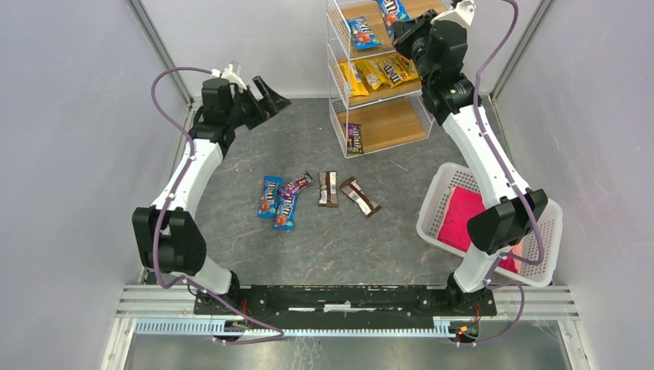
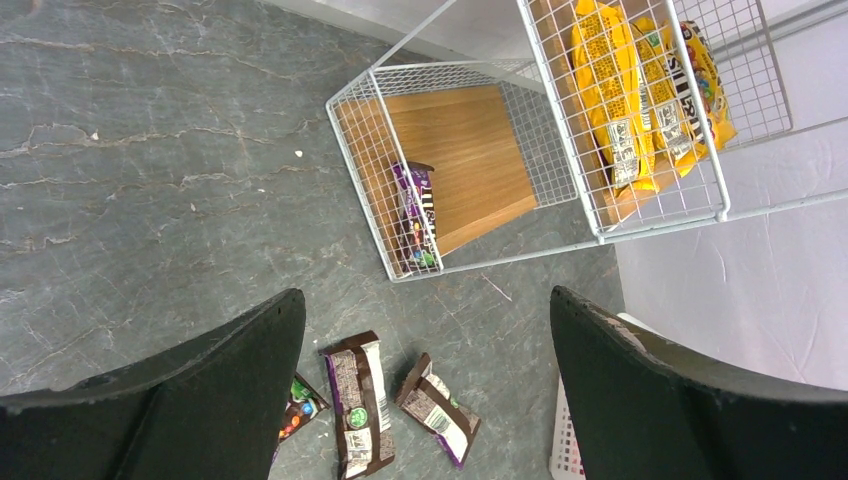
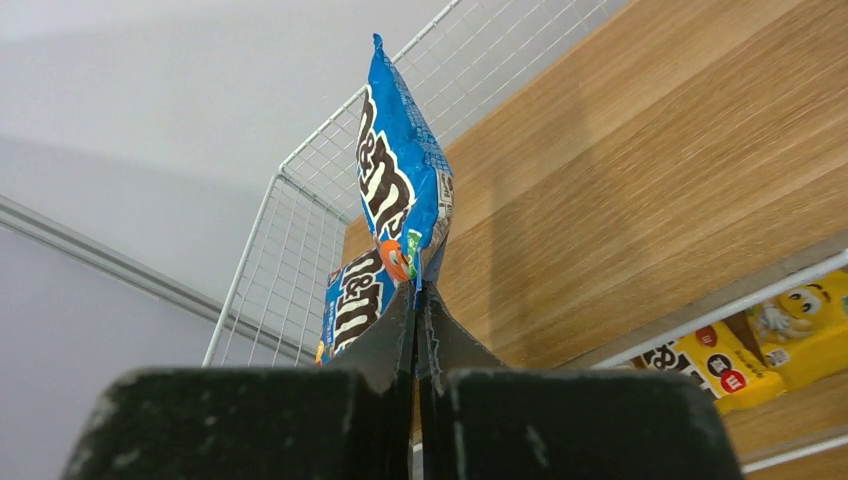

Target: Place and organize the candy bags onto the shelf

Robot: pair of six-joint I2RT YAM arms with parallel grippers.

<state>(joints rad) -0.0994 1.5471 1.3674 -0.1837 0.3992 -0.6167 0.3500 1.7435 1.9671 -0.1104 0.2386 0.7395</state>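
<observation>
Progress entry, shelf (image 1: 385, 119) partly stocked.
- Top tier: one blue bag (image 1: 361, 32) laid flat. A second blue bag (image 3: 400, 170) is held upright over this tier by the right gripper (image 3: 417, 295), jaws pressed together on its lower edge; not yet released.
- Mid tier: yellow bags (image 1: 378, 73) laid side by side.
- Bottom tier: one purple bag (image 1: 354, 139) at the front left corner, rest of the board bare.
- Table (image 1: 231, 247): approx. five bags left, i.e. two blue (image 1: 269, 195), one purple (image 1: 295, 185), two brown (image 1: 360, 196).
- Left gripper (image 2: 425, 300): fingers spread wide, nothing held, above the table near the shelf.

Est. over half done. Sorting by colour per tier is inferred.

Labels: large "m&m's" lettering is read in part on the held blue bag. A yellow cartoon figure is seen on the yellow bags. Print on the brown bags' white panels is too small to read.
</observation>
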